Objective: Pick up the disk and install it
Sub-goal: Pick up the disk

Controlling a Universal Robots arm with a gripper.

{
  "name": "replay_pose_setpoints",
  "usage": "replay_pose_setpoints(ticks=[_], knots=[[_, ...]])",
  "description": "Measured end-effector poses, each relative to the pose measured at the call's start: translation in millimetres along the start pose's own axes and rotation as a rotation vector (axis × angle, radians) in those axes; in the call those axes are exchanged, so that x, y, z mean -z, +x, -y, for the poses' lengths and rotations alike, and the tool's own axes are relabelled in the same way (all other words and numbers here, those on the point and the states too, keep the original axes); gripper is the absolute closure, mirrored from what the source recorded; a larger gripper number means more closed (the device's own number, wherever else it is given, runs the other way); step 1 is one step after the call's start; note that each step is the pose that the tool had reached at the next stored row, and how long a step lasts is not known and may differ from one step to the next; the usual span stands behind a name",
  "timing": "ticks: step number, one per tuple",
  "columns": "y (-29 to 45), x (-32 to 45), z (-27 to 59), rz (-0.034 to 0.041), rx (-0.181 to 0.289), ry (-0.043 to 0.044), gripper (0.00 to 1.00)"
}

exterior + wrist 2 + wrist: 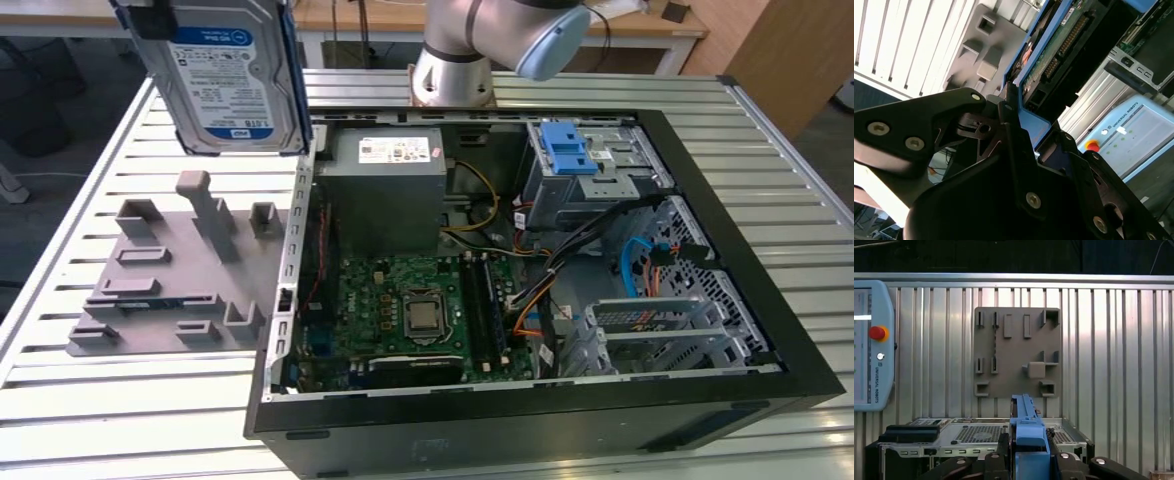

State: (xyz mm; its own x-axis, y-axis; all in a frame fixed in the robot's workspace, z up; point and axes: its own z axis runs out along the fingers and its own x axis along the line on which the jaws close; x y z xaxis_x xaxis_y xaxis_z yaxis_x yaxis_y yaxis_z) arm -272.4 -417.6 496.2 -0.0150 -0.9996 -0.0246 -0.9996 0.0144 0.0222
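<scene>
The end effector is pressed together on the disk. Its black fingers pinch the blue frame from both sides and leave the label face free. This grip on the thin edges seems chosen so that the disk hangs upright and can go edge-first into a slot. The disk is in the air, touching nothing else, above the table near its far corner on the exterior view's left. Below it, by that left edge, lies the grey holder, whose upright posts are likely shaped to keep a disk standing for pickup. Just beside the holder, the computer case lies on its side with the panel off, so its drive cage is reachable from above.
</scene>
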Motion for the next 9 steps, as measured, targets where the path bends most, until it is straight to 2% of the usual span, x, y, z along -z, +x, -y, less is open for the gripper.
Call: replay_pose_setpoints(ticks=[9], knots=[[1.9, 0.6, 28.1, 0.0, 0.0, -0.001, 0.64]])
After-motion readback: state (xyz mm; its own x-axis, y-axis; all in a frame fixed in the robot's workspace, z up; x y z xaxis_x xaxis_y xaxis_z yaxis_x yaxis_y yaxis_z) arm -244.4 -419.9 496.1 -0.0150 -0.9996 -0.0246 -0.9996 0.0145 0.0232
